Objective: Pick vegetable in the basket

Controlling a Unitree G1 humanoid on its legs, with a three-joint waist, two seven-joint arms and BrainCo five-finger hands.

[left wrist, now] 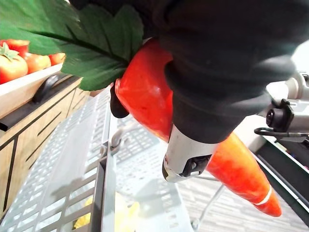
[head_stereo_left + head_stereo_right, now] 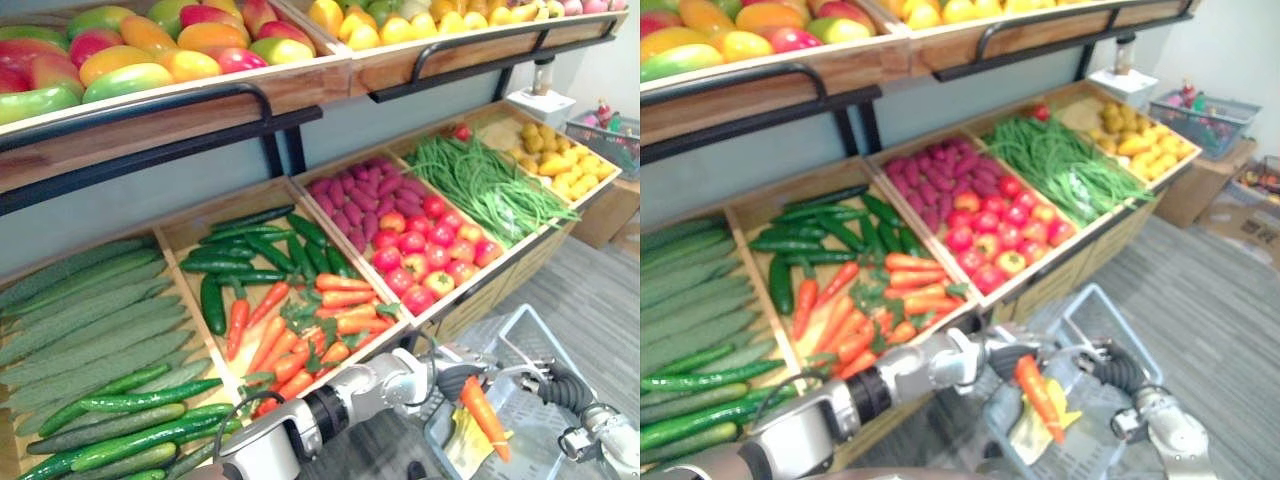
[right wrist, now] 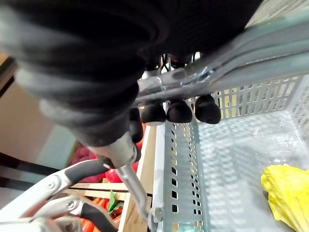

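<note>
In the left eye view, a carrot [image 2: 486, 418] is held by the left hand [image 2: 447, 368] over the inside of the grey basket [image 2: 548, 345], with its thin end pointed down toward a yellow item [image 2: 460, 442] that lies in the basket. The basket is carried by its handle [image 2: 510, 371] in the right hand [image 2: 560, 388]. In the right eye view, a slanted produce stand [image 2: 1040, 285] is seen just behind the hands, with crates of cucumbers [image 2: 700, 300], a carrot pile [image 2: 875, 300], tomatoes [image 2: 990, 235] and green beans [image 2: 1060, 165] set side by side, and mangoes [image 2: 750, 30] on the shelf above. In the left wrist view, the fingers [image 1: 117, 105] are curled round the thick end of the carrot, so that it is clamped against the hand. A green leaf [image 1: 72, 43] is spread at its top, and the perforated basket wall is seen below it. In the right wrist view, the dark-tipped fingers [image 3: 179, 112] are hooked over the metal handle bar and closed round it, with the basket floor and the yellow item seen beyond.
</note>
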